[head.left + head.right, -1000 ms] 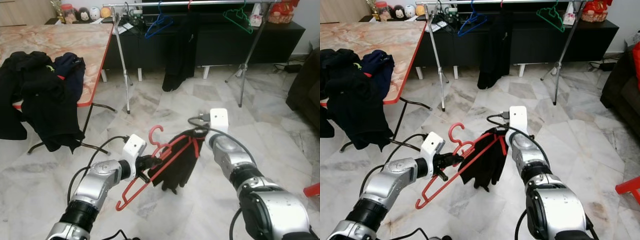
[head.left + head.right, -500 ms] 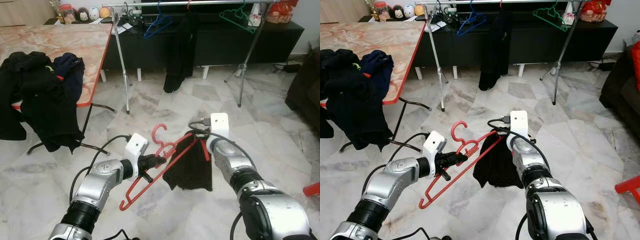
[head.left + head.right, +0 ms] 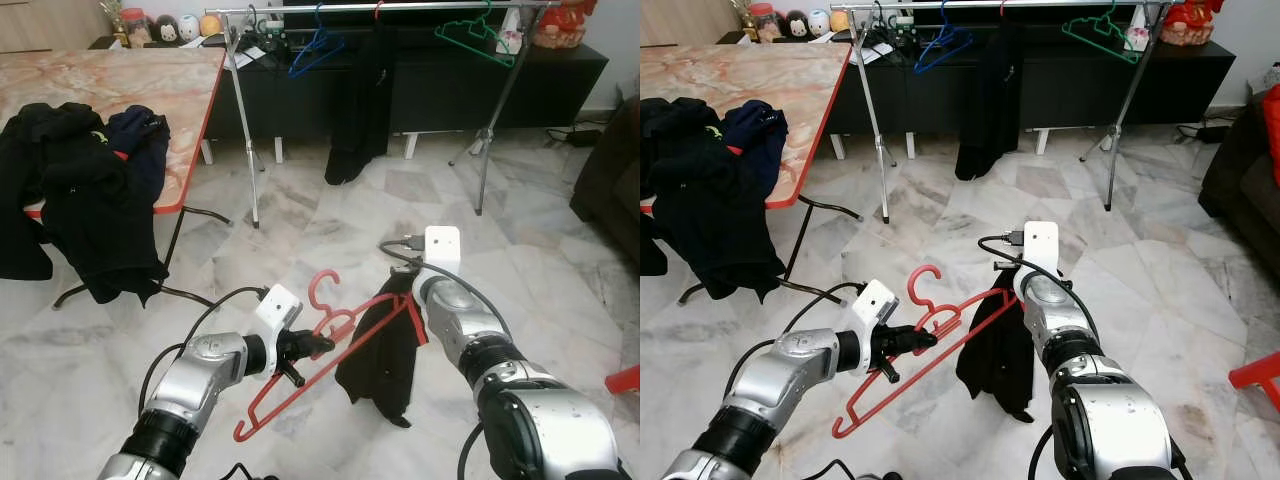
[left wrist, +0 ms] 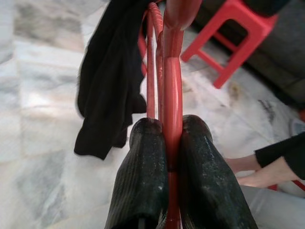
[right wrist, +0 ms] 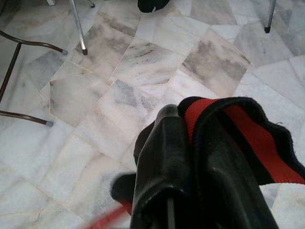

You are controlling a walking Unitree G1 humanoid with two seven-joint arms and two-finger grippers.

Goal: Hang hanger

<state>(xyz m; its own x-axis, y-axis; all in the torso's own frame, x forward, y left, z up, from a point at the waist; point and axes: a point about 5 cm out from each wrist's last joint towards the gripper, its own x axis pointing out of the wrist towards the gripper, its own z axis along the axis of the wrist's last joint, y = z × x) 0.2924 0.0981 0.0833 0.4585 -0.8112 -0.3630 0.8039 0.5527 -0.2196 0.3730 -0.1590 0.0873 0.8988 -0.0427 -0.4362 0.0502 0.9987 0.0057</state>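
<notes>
Head stereo pair looks forward-down from 6 o'clock; both wrist cameras sit close, the left with the red hanger at centre, the right with the black garment in its fingers.

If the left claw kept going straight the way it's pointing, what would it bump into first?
Probably the black garment draped on the red hanger it grips. The left claw points along the hanger toward the right claw, though depth is hard to judge.

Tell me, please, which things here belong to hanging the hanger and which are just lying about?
Job: red hanger, black garment on it, left gripper, right gripper, clothes rail.
Lying about: clothes pile, marble table, blue hanger, green hanger.
</notes>
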